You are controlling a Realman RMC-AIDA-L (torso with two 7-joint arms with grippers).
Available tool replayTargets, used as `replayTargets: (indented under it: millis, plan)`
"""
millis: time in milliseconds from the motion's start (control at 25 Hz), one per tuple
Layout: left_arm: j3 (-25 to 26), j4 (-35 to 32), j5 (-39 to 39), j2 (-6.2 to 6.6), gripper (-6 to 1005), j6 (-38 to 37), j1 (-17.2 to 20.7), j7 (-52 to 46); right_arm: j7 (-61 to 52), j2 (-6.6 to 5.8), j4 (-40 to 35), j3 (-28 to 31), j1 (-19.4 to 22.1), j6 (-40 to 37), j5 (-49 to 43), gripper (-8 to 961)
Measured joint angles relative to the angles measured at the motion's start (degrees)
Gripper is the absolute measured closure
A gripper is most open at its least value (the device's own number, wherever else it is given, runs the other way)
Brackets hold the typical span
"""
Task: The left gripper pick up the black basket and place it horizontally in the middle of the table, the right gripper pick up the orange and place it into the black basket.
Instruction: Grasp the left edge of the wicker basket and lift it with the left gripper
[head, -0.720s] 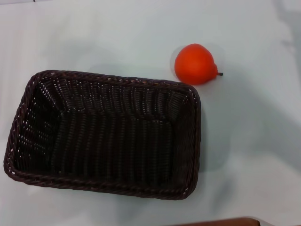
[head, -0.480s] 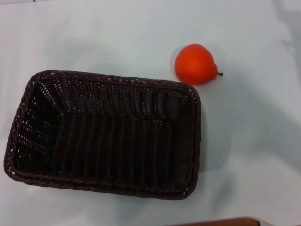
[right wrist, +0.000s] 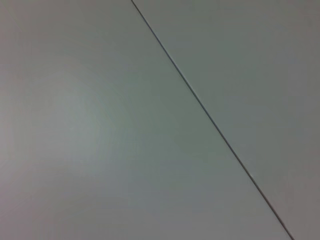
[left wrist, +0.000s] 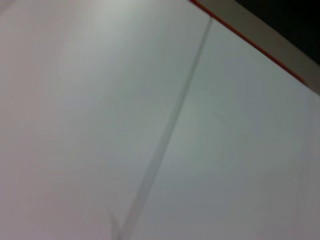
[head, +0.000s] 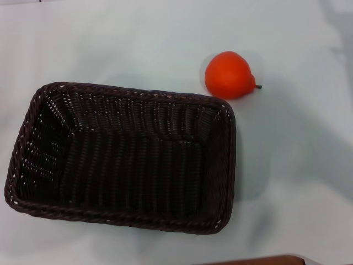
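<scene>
The black basket (head: 218, 165) lies flat on the white table (head: 110, 44) in the head view, left of centre and near the front, its long side running left to right, slightly skewed. It is empty inside. The orange (head: 228, 74) rests on the table just beyond the basket's far right corner, apart from it, its short dark stem pointing right. Neither gripper shows in any view. Both wrist views show mostly bare white surface with a thin seam line (right wrist: 210, 120).
A brown edge (head: 259, 260) shows at the bottom of the head view. A red-trimmed edge (left wrist: 250, 42) crosses one corner of the left wrist view. Faint shadows lie at the head view's far right (head: 339, 33).
</scene>
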State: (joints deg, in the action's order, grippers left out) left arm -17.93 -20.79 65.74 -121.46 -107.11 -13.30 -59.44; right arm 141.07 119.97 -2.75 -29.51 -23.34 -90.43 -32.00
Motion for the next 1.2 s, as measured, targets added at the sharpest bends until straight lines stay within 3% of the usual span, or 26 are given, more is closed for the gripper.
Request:
replayTargets:
  millis: [320, 400, 520, 680, 880, 1000, 1200]
  plan:
    - [-4.11, -13.46, 18.77, 6.76, 374, 0.42, -3.77, -28.59, -0.01, 0.0, 0.03, -0.22, -0.48, 0.38, -0.13, 26]
    - [-6.05, -16.88, 25.82, 9.02, 368, -0.23, -5.38, -34.52, -0.01, 0.0, 0.03, -0.22, -0.64, 0.75, -0.11, 26]
    - [-6.6, -22.26, 34.51, 10.52, 359, -2.83, -6.81, -39.8, -0.01, -0.03, 0.03, -0.21, -0.93, 1.42, -0.09, 26]
    - [-7.55, -33.65, 42.4, 10.0, 347, -3.75, -6.61, -47.49, -0.01, -0.08, 0.03, 0.15, -1.27, 2.22, -0.08, 26]
    - [-9.0, -45.94, 50.27, 7.6, 332, -4.51, -6.59, -54.19, -0.01, -0.04, 0.04, 0.24, -1.8, 3.92, -0.08, 26]
    - [-8.92, -50.64, 52.38, 7.07, 323, -4.09, -6.7, -58.39, -0.01, -0.01, 0.04, 0.25, -2.19, 4.45, -0.08, 26]
    - [-10.75, -54.07, 55.09, 7.26, 260, -4.61, -8.4, -66.2, -0.01, 0.01, 0.03, 0.25, -2.79, 4.82, -0.08, 27]
